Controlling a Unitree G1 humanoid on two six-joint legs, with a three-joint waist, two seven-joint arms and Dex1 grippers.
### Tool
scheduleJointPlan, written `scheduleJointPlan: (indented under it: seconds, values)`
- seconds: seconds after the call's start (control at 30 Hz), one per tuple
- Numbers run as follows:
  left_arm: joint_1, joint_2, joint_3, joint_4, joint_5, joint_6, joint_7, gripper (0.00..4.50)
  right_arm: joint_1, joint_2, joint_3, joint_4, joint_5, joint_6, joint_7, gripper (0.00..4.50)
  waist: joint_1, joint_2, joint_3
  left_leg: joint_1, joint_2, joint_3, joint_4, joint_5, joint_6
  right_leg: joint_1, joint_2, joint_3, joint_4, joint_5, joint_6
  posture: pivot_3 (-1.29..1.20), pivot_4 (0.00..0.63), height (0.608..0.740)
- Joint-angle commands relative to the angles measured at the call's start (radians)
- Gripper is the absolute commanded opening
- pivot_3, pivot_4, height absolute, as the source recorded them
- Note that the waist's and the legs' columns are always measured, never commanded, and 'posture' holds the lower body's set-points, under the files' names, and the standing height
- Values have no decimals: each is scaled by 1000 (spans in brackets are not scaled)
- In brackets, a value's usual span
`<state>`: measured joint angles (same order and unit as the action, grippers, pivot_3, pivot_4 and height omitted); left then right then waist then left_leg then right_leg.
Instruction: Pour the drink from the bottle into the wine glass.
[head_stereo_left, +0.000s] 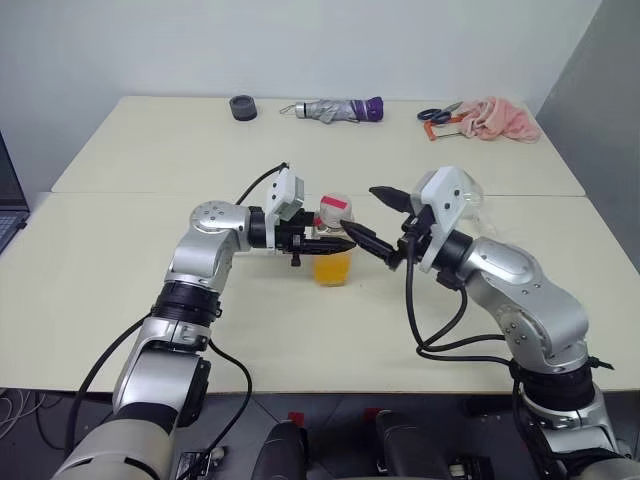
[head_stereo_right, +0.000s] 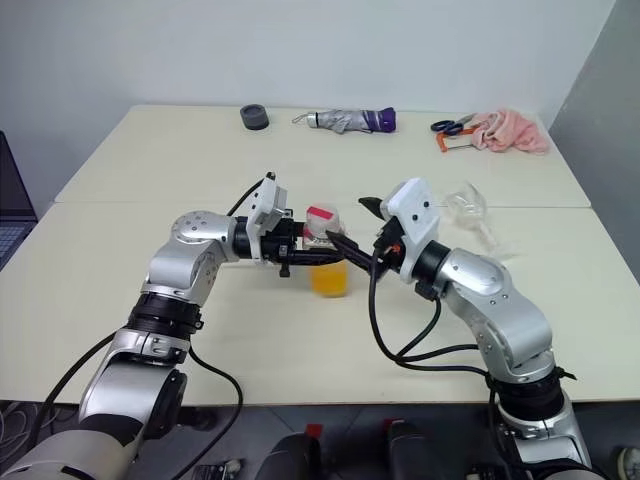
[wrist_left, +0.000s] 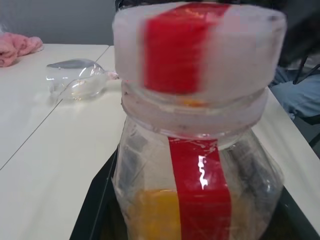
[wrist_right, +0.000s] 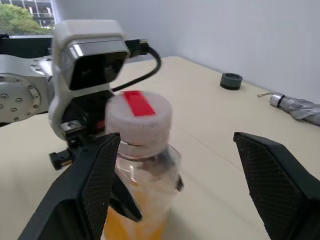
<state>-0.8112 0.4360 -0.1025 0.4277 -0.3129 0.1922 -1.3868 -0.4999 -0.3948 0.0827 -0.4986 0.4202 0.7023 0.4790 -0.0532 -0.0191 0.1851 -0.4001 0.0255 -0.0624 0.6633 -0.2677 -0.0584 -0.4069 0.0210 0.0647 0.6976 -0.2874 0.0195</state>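
Observation:
The bottle (head_stereo_left: 333, 250) stands upright on the table (head_stereo_left: 150, 290), the orange drink (head_stereo_left: 333, 267) filling its lower part. Its whitish cap (head_stereo_left: 335, 208) with a red strip is on. My left gripper (head_stereo_left: 310, 240) reaches in from the left and is shut on the bottle's body; its dark fingers (wrist_left: 97, 210) flank the bottle in the left wrist view. My right gripper (head_stereo_left: 358, 208) is open at cap height just right of the bottle, one finger (wrist_right: 95, 185) close beside the neck. The wine glass (head_stereo_right: 466, 207) appears to lie on its side behind my right arm.
Along the far edge of the table lie a black round thing (head_stereo_left: 242, 107), a folded grey and purple umbrella (head_stereo_left: 330, 110), dark-handled scissors (head_stereo_left: 438, 116) and a pink cloth (head_stereo_left: 497, 118). A laptop (head_stereo_left: 8, 205) sits at the left edge.

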Motion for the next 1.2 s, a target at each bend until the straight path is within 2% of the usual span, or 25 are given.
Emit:
scheduleJointPlan:
  seconds: [0.03, 0.3, 0.63, 1.2]
  values:
    - [-7, 2, 16, -47, -23, -6, -2, 1744, 3, -20, -20, -48, 28, 2, 25, 3857, 0, 0, 0, 0, 0, 0, 0, 0, 0, 0, 0, 0, 0, 0, 0, 0, 150, 740]
    - [-5, 3, 19, -49, -24, -3, 2, 1744, 9, -71, -32, -95, 90, 23, 77, 3857, 1, 0, 0, 0, 0, 0, 0, 0, 0, 0, 0, 0, 0, 0, 0, 0, 150, 740]
    - [-6, 0, 16, -49, -23, -2, 1, 1744, -30, -7, -2, -42, 45, -12, 23, 3857, 1, 0, 0, 0, 0, 0, 0, 0, 0, 0, 0, 0, 0, 0, 0, 0, 150, 740]
    - [-9, -7, 14, -55, -23, -2, 6, 1744, -52, 19, 46, -6, -24, -59, 18, 3857, 1, 0, 0, 0, 0, 0, 0, 0, 0, 0, 0, 0, 0, 0, 0, 0, 150, 740]
